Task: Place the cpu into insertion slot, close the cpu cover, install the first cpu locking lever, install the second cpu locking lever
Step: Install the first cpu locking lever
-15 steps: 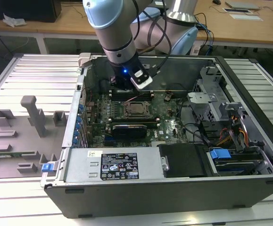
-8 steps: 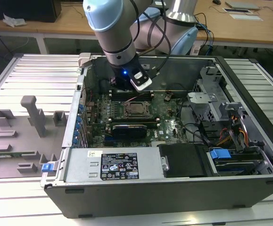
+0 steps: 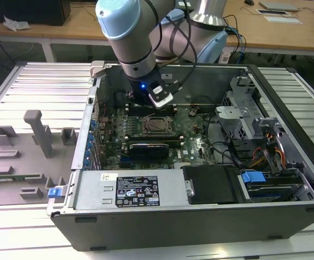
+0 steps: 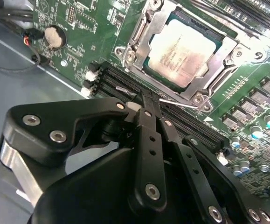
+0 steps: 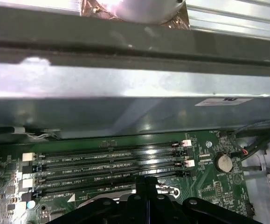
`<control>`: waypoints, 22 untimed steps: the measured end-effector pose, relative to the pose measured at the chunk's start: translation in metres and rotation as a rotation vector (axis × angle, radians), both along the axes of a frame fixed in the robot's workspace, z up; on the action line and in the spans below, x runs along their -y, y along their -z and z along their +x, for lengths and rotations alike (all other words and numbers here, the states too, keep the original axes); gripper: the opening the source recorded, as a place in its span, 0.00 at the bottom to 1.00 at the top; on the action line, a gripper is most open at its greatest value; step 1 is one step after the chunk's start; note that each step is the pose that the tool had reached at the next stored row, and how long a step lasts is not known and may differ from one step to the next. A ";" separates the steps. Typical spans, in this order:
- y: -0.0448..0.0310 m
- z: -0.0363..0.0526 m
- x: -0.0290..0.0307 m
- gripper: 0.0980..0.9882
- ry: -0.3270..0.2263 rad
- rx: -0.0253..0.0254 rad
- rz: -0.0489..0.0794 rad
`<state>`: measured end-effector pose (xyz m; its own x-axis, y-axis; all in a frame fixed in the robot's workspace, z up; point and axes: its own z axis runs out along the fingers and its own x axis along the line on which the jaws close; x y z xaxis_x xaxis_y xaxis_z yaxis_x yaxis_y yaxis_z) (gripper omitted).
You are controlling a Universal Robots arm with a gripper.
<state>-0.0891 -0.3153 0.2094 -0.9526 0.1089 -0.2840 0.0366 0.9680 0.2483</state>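
The cpu [image 4: 183, 51] lies flat in the insertion slot [image 3: 155, 125] on the green board, its silvery top showing. The cpu cover [image 4: 141, 44] is down around it as a metal frame. A thin metal locking lever [image 4: 183, 104] runs along the socket's edge beside the black memory slots. My gripper [image 4: 146, 103] is shut, its fingers pressed together with nothing between them. Their tip sits right at the end of that lever, over the memory slots next to the socket. In the first wrist view the gripper [image 5: 146, 183] hangs above the memory slots.
Long black memory slots [image 5: 111, 163] and a coin battery [image 5: 224, 162] lie near the socket. The grey case wall [image 5: 135, 98] rises close behind. A power supply [image 3: 129, 189] and a drive cage [image 3: 265, 157] fill the case's front and the exterior view's right. Grey fixtures [image 3: 37, 132] stand outside.
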 end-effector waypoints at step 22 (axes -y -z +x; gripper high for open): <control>0.0011 0.0159 -0.0016 0.01 0.023 -0.0757 0.000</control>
